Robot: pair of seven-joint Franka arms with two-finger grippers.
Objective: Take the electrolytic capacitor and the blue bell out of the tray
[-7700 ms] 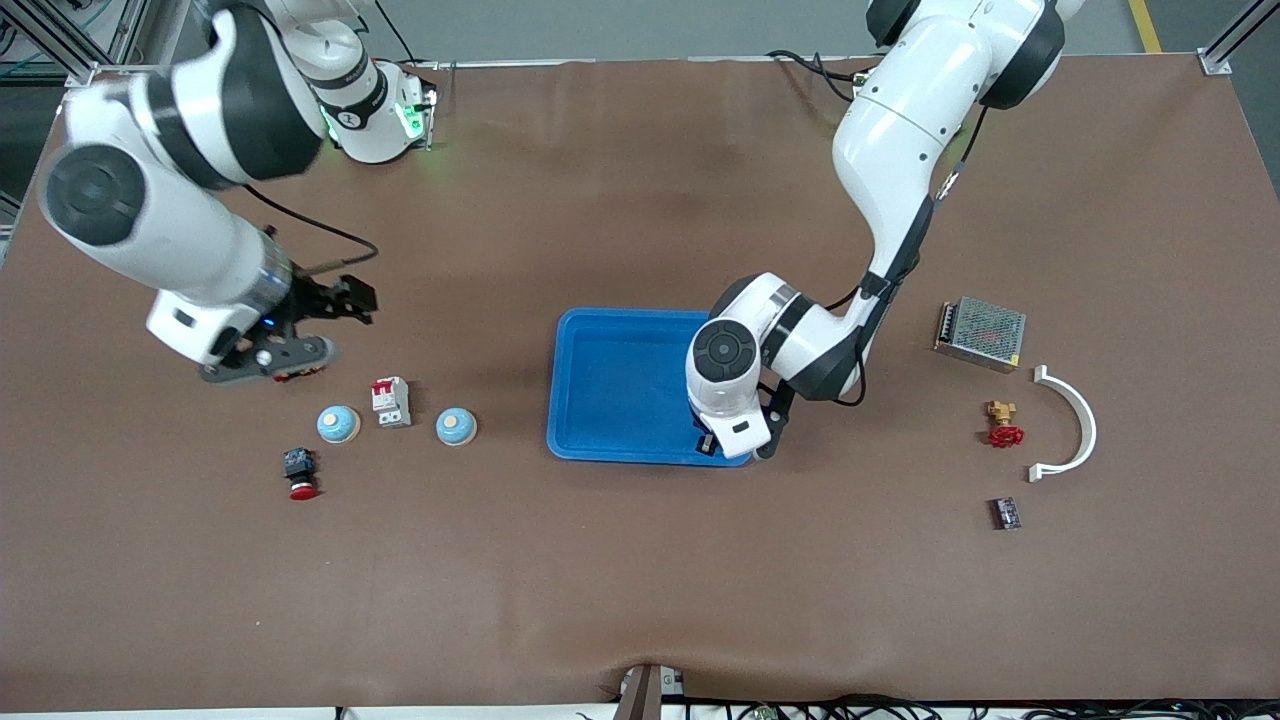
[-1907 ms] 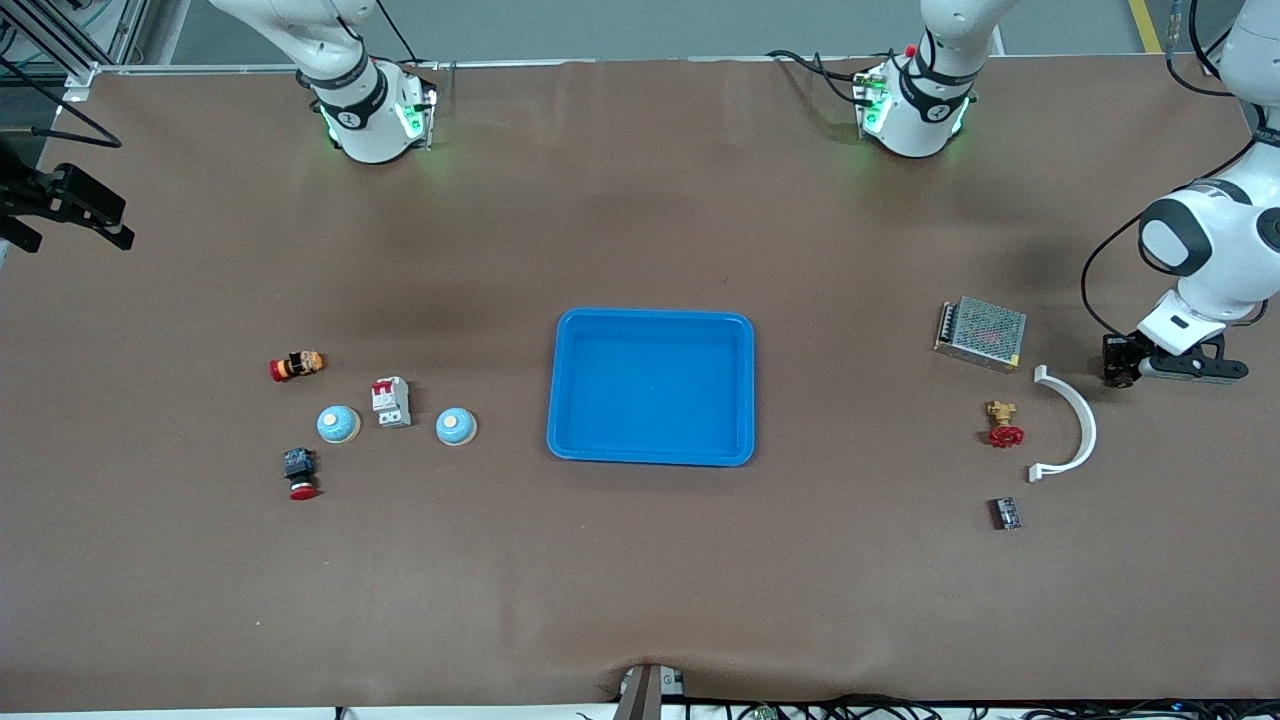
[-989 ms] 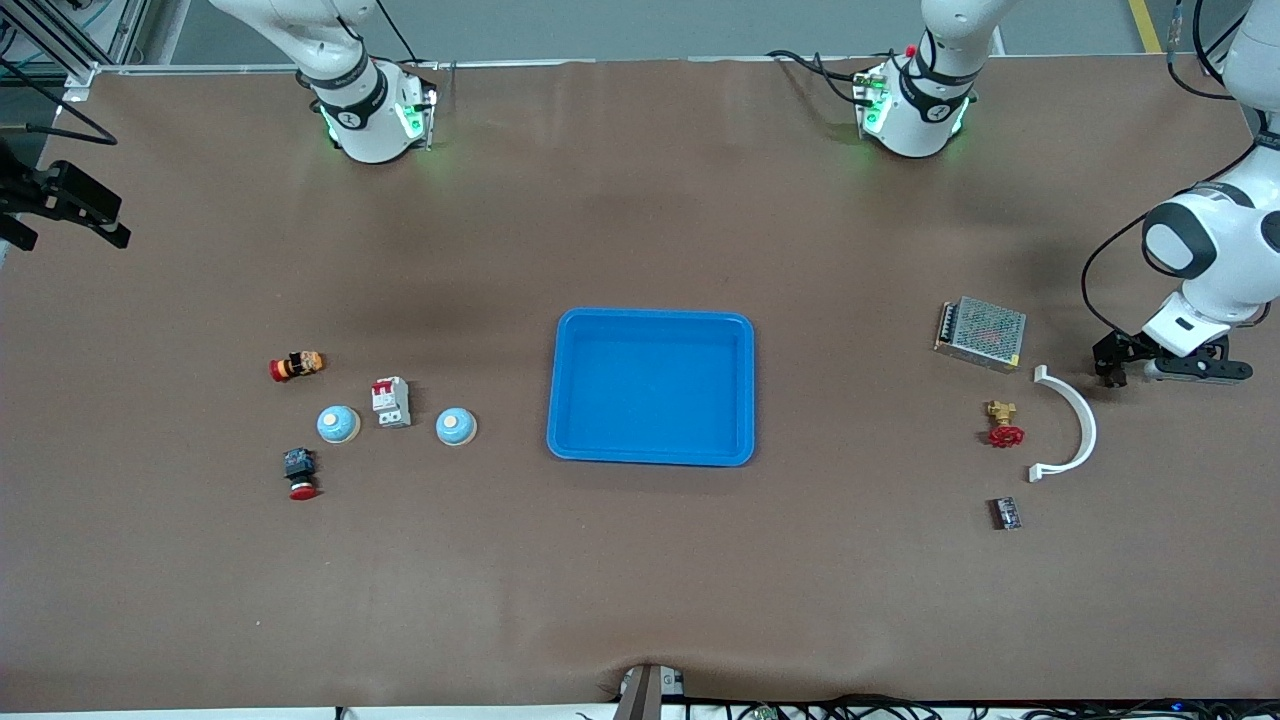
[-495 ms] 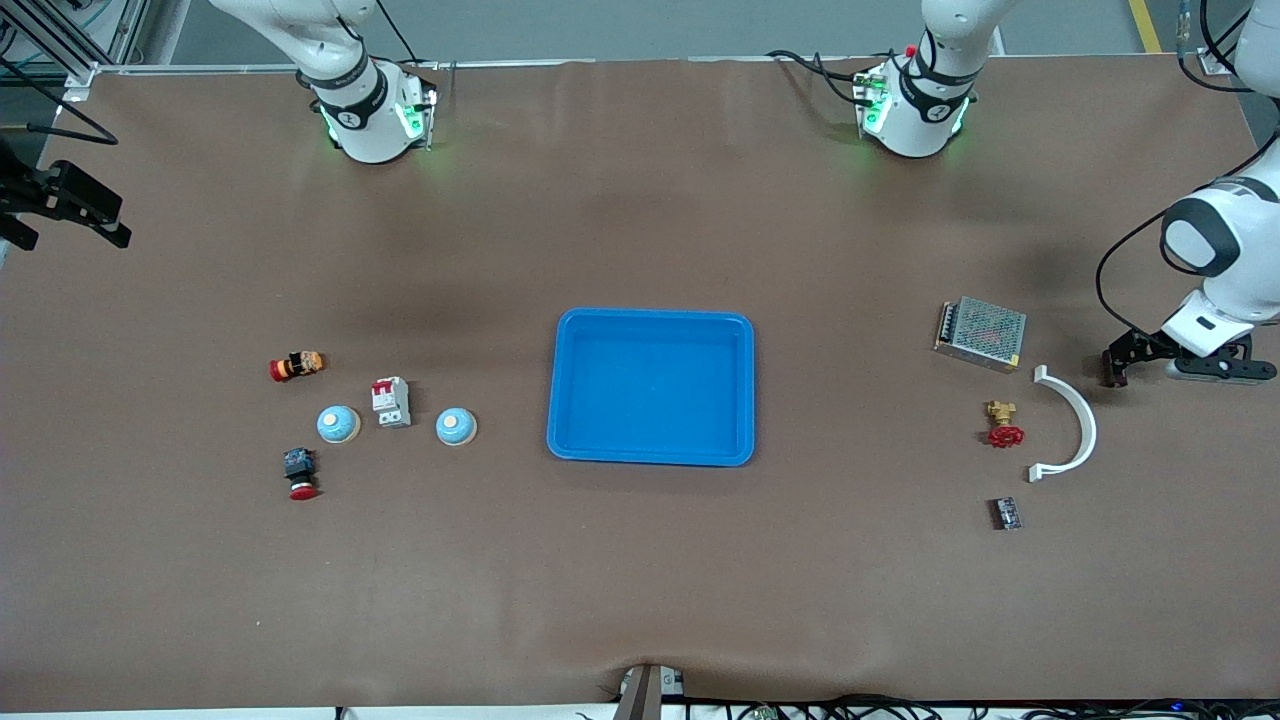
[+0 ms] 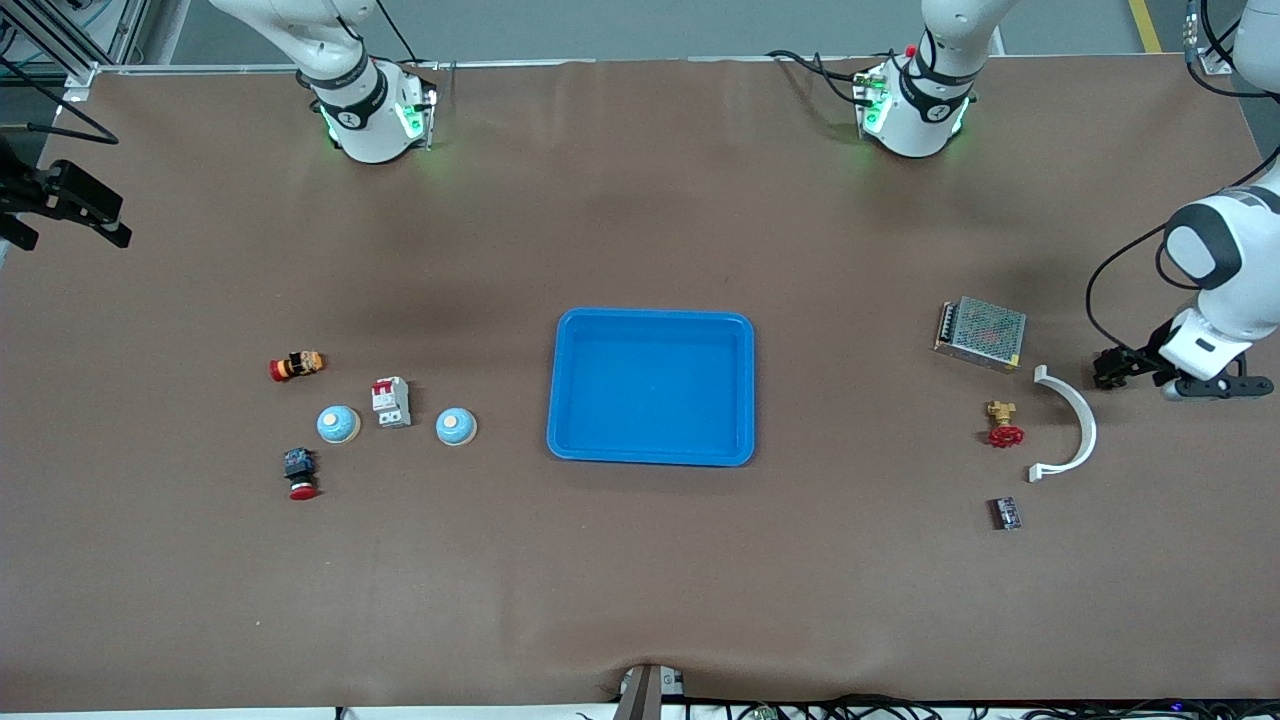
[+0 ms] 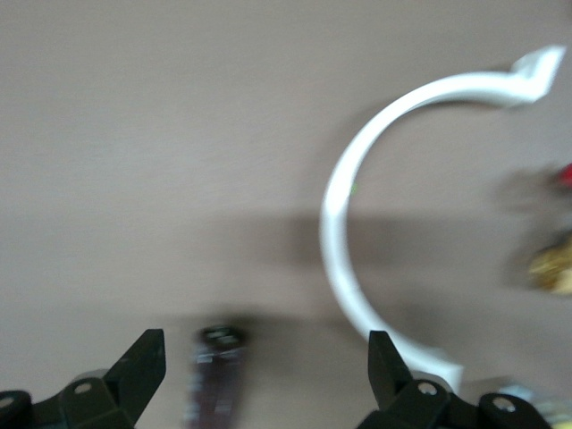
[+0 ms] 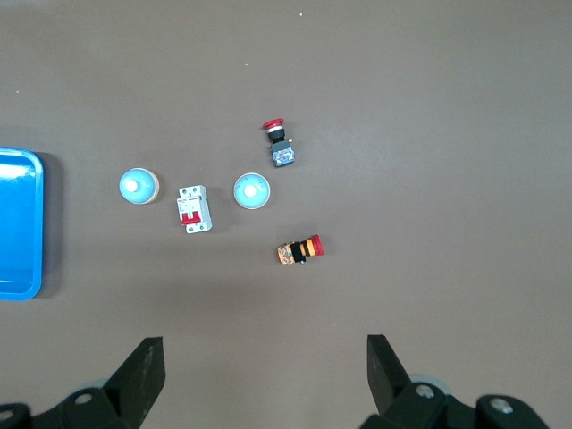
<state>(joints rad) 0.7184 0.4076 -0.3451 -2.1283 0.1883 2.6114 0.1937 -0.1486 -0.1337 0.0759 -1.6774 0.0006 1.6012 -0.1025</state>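
Blue tray (image 5: 650, 320) mid-worktop, nothing in it. Two blue bells (image 5: 338, 424) (image 5: 456, 427) toward the right arm's end, white breaker (image 5: 391, 402) between them. Capacitor (image 5: 1006, 513) toward the left arm's end, nearer the front camera than the white bracket (image 5: 1078, 420). Left gripper (image 5: 1112, 369) beside the bracket, fingers wide, empty. Right gripper (image 5: 75, 210) over the worktop's edge at its own end, fingers wide, empty.

This looks like a robotics lab. Two white arm bases (image 5: 372, 110) with green lights are bolted to a table under a brown mat (image 5: 640, 560), with a blue tray (image 5: 650, 450) in the middle. Around the tray lie small electrical parts. Aluminium framing (image 5: 60, 50) and loose cables (image 5: 820, 708) run along the table's edges.
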